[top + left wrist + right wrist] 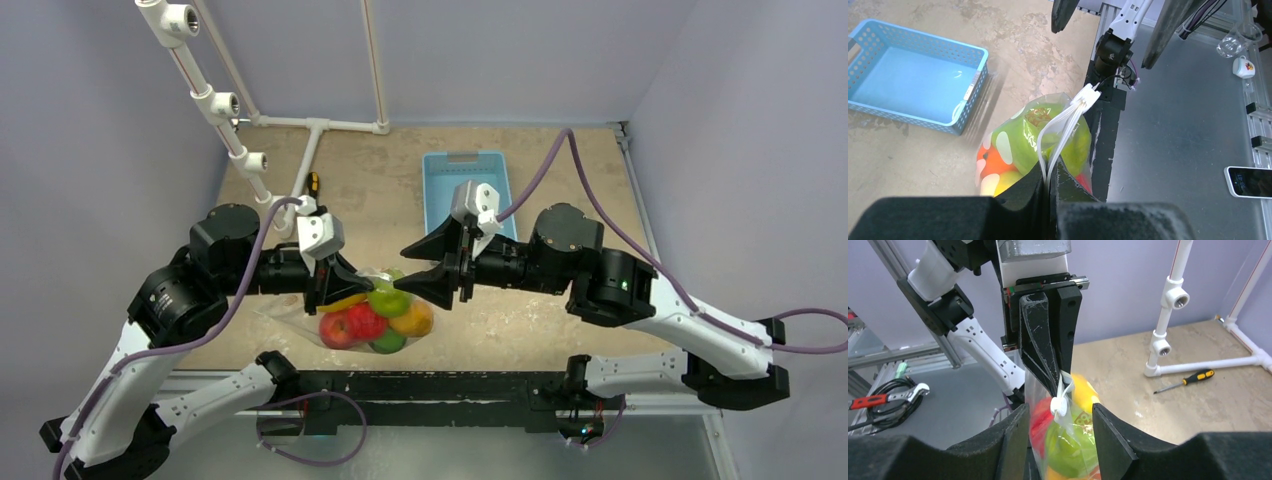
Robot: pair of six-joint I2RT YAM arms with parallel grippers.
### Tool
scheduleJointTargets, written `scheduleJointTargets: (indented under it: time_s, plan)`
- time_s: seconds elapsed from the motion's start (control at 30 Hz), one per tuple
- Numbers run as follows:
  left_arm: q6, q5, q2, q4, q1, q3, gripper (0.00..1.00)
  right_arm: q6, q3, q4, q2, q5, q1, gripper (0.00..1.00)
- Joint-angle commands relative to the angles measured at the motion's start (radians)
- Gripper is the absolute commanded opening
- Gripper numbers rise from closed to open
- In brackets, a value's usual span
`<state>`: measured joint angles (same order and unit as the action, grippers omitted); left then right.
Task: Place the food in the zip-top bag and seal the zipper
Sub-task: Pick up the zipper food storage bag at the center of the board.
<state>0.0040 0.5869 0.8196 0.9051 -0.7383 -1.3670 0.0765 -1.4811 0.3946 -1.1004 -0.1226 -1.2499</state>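
Sealing step, fruit loaded.

- The food (red, orange, green and yellow toy fruits) sits inside the zip-top bag. No loose fruit shows on the surface, and the light-blue basket is empty.
- The bag is held up by its mouth near the front edge of the surface, between the two arms. I cannot tell whether its bottom rests on anything.
- The left gripper has its fingers pinched tight on the zipper. The strip runs from that pinch out to a small white slider.
- Between the pinch and the slider the two tracks look slightly parted, so that stretch is probably not sealed.
- The right gripper has its fingers spread wide, one on either side of the slider. They grip nothing.

Doing the step well, as I judge it:
- Close the right fingers squarely on the slider tab, not on the loose film beside it.
- Keep the left pinch firm so the strip stays taut.
- Draw the slider straight along the line of the strip. A sideways pull could buckle the track or tug it out of the left grip.
- The fruit's weight hangs from the mouth, so move slowly.
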Motion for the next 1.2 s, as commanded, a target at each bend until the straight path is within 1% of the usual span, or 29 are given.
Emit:
scheduleJointTargets:
  time_s: [0.0, 0.3, 0.37, 0.53, 0.6, 0.77, 1.17]
  plan:
    - [-0.032, 0.011, -0.009, -0.082, -0.003, -0.043, 0.0, -0.034, 0.094, -0.169, 0.032, -0.002, -0.003, 0.52]
    - [-0.049, 0.014, -0.007, -0.1, -0.003, -0.049, 0.0, -0.072, 0.261, -0.358, 0.083, -0.05, -0.003, 0.52]
    - [-0.055, 0.02, -0.009, -0.105, -0.003, -0.049, 0.0, -0.104, 0.279, -0.382, 0.081, -0.042, -0.003, 0.52]
    - [-0.06, 0.027, -0.017, -0.112, -0.003, -0.043, 0.0, -0.113, 0.301, -0.451, 0.073, -0.024, -0.003, 0.5]
    - [-0.06, 0.032, -0.017, -0.114, -0.003, -0.041, 0.0, -0.115, 0.308, -0.475, 0.071, -0.014, -0.003, 0.48]
    - [-0.065, 0.036, -0.022, -0.123, -0.003, -0.046, 0.0, -0.119, 0.302, -0.48, 0.053, -0.023, -0.003, 0.43]
    - [-0.081, 0.052, -0.027, -0.144, -0.003, -0.066, 0.0, -0.117, 0.319, -0.508, 0.041, -0.031, -0.003, 0.42]
